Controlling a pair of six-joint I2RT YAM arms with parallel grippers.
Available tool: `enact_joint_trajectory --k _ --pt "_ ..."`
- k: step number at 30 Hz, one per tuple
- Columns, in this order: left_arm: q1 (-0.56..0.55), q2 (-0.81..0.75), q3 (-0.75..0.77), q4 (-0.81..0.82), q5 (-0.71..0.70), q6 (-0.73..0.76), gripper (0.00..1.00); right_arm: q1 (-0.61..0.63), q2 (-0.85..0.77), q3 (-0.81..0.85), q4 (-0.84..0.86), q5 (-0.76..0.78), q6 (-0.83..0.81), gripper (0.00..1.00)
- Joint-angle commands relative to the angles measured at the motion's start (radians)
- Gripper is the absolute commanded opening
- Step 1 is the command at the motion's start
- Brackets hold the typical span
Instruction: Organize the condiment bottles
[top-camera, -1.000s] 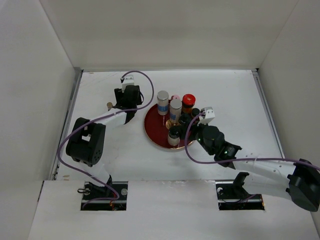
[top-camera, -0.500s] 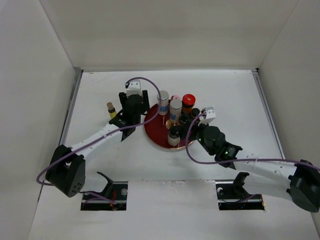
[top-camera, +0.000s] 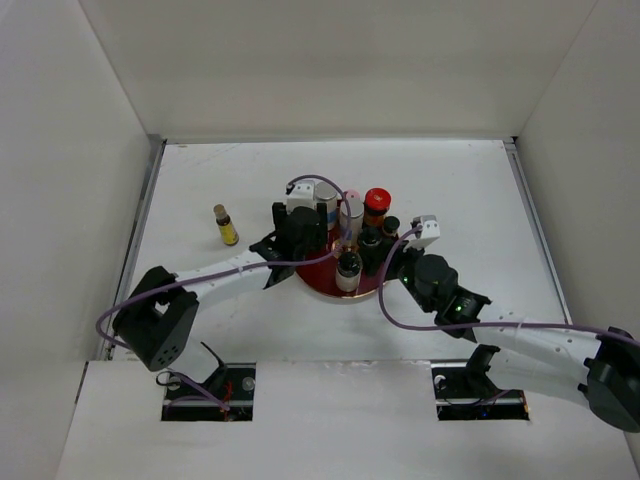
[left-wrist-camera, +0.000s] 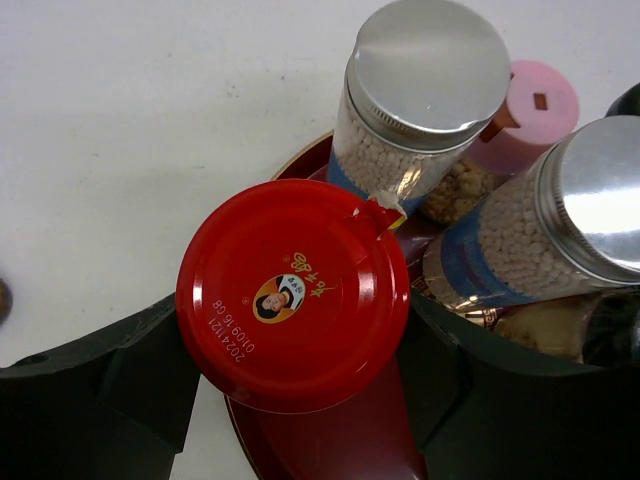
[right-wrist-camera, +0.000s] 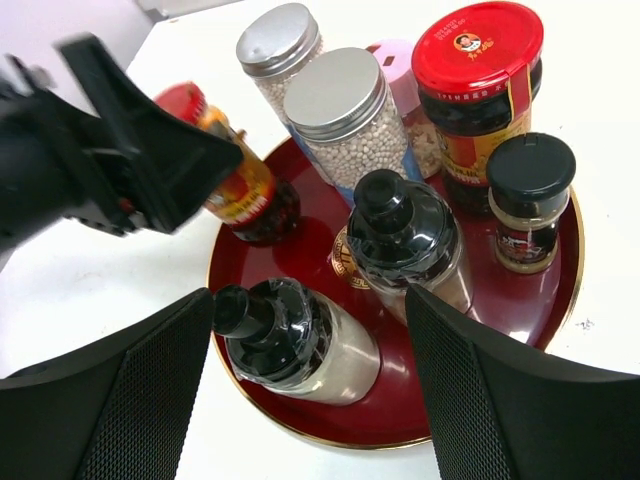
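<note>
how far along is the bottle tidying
Done: several bottles stand grouped on the red plate. In hand: the left gripper grips a red-lidded jar at the plate's left edge. Left: one small yellow bottle stands alone on the table, away from the plate.

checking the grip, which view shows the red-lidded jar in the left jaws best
Left wrist view: the red-lidded jar sits large and sharp between the jaws of the left gripper, over the dark red plate. The right wrist view shows its brown side, partly behind that gripper. The top view hides it under the gripper.
</note>
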Motion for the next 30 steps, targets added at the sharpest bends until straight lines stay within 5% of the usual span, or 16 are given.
enact_joint_trajectory --k 1,9,15,21,30 --pt "-0.001 0.001 0.015 0.192 -0.005 -0.036 0.46 -0.005 -0.025 -0.004 0.060 0.016 0.013 0.81" --pt "-0.015 0.084 0.041 0.230 0.007 -0.034 0.47 -0.005 -0.022 -0.003 0.059 0.016 0.013 0.81" --pt "-0.044 0.107 0.035 0.251 -0.013 -0.020 0.73 -0.005 -0.015 0.000 0.059 0.013 0.012 0.82" --pt "-0.064 0.043 0.002 0.284 -0.024 0.004 0.85 -0.005 -0.016 -0.001 0.060 0.013 0.012 0.82" --pt "-0.051 -0.208 -0.114 0.284 -0.060 0.021 0.80 -0.005 -0.007 0.000 0.060 0.013 0.013 0.82"
